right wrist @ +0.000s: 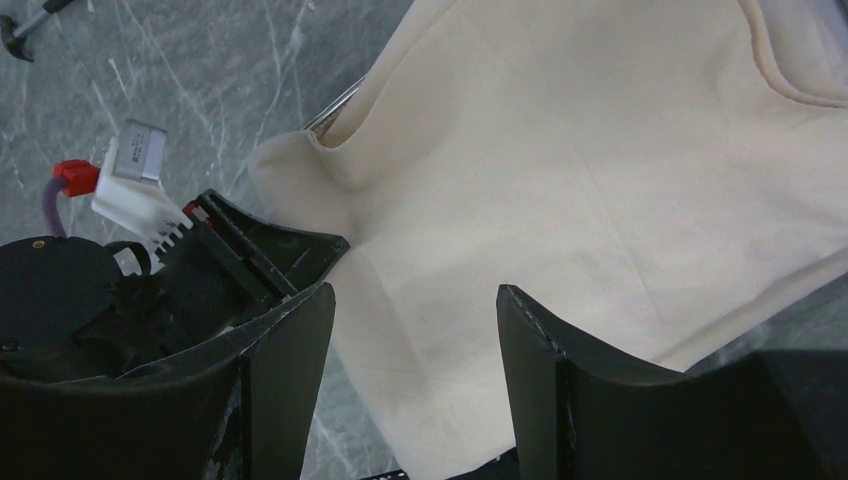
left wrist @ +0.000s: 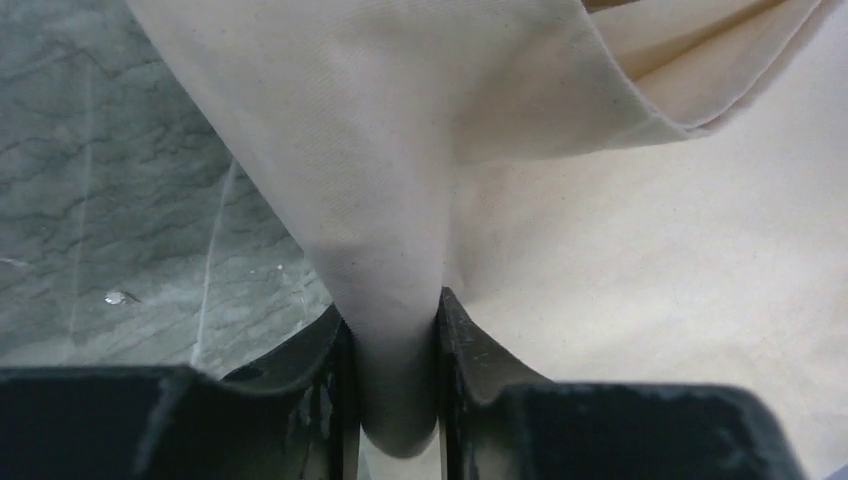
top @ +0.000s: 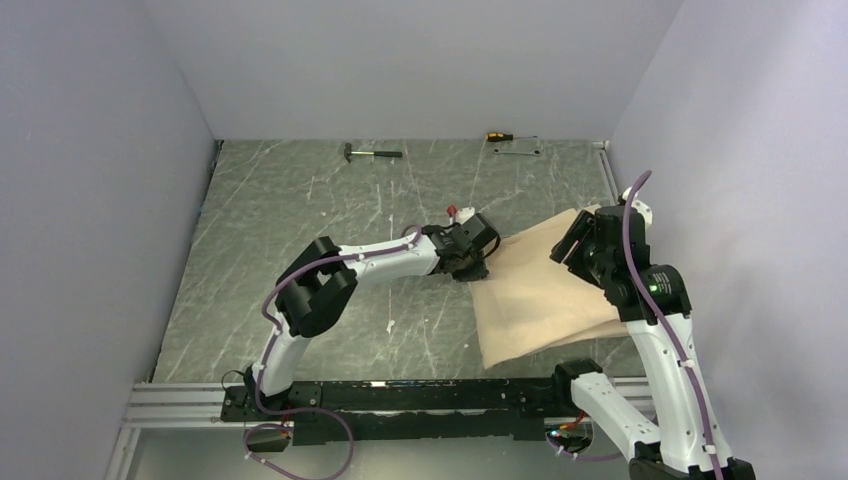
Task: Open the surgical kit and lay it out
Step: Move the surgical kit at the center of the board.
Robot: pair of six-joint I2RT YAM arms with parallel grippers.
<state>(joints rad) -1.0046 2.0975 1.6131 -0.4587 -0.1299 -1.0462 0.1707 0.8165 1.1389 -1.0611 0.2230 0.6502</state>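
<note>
Pinching a fold of cloth (left wrist: pixel 380 150), the left end effector (left wrist: pixel 392 320) is clamped on it; the right end effector (right wrist: pixel 415 300) hovers above, jaws apart.

The left gripper (top: pixel 472 264) touches beige wrap cloth (top: pixel 530 300); right gripper (top: pixel 576 246) over it.

On surface (top: pixel 300 230), cloth (top: pixel 535 295), to right of left tool (top: pixel 472 264) and beneath right tool (top: pixel 572 247). Between left tool's fingers (left wrist: pixel 300 400), a raised fold of cloth's left edge; more cloth right of that fold, bare surface left of it. Above cloth's far right part, right tool, with left tool near on its left. Well behind both tools, by back wall: hammer (top: pixel 372 153) behind and left of left tool, screwdriver (top: pixel 497 135) right of hammer.
</note>
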